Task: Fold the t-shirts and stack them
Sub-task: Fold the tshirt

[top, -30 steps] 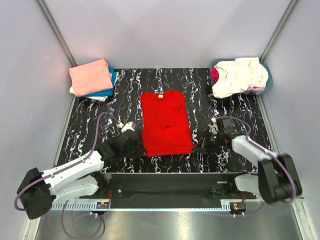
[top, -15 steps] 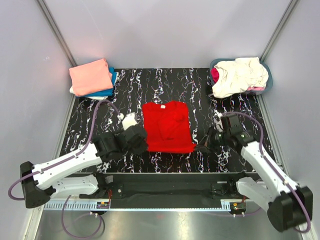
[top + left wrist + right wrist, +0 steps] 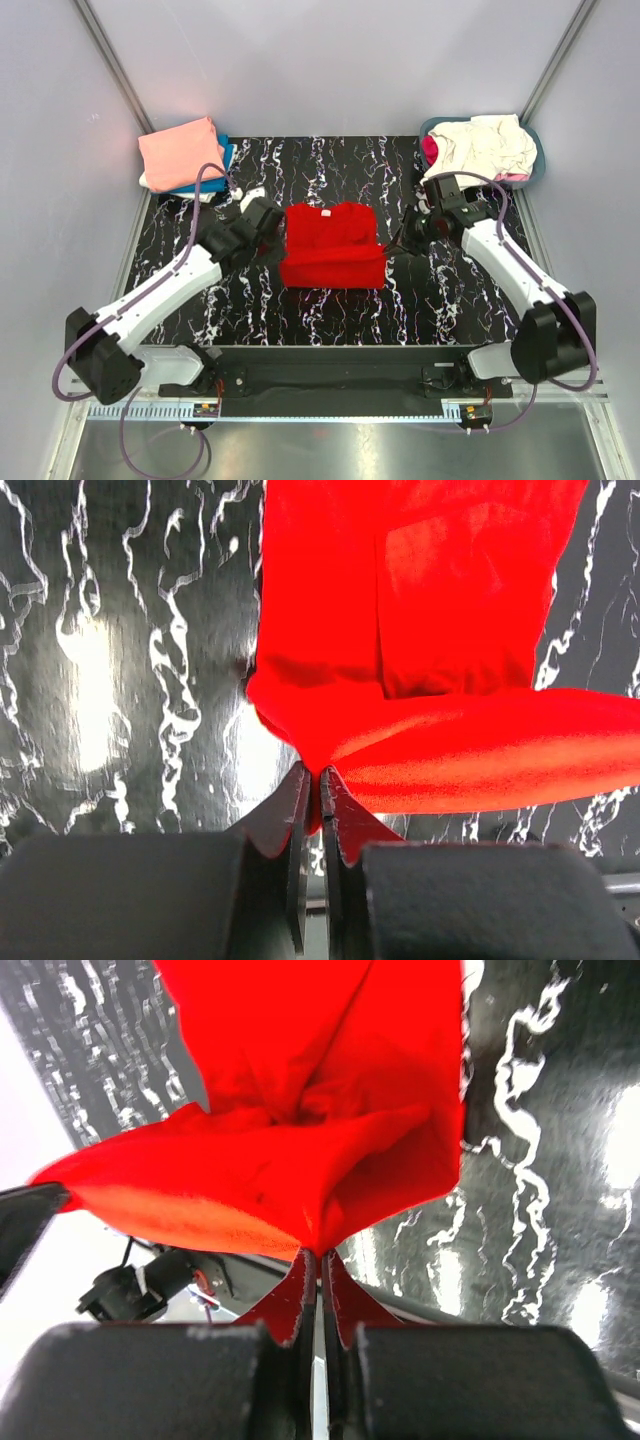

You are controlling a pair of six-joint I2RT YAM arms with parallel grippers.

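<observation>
The bright red t-shirt [image 3: 332,245] lies mid-table, its lower half lifted and carried back over the upper half. My left gripper [image 3: 277,237] is shut on the shirt's left hem corner [image 3: 315,765]. My right gripper [image 3: 393,243] is shut on the right hem corner [image 3: 318,1240]. The hem hangs stretched between them above the table. A folded stack with a salmon-pink t-shirt [image 3: 180,150] over blue [image 3: 215,180] and white ones sits at the back left. A cream t-shirt [image 3: 480,150] and a magenta one [image 3: 430,148] fill the basket.
The grey-blue basket [image 3: 536,160] stands at the back right corner. Black marbled tabletop [image 3: 330,320] shows in front of the shirt. Grey walls enclose the table on three sides.
Both grippers have moved away from the near edge toward the back, carrying the red shirt's hem over its upper half. The shirt's outline has shortened somewhat.
</observation>
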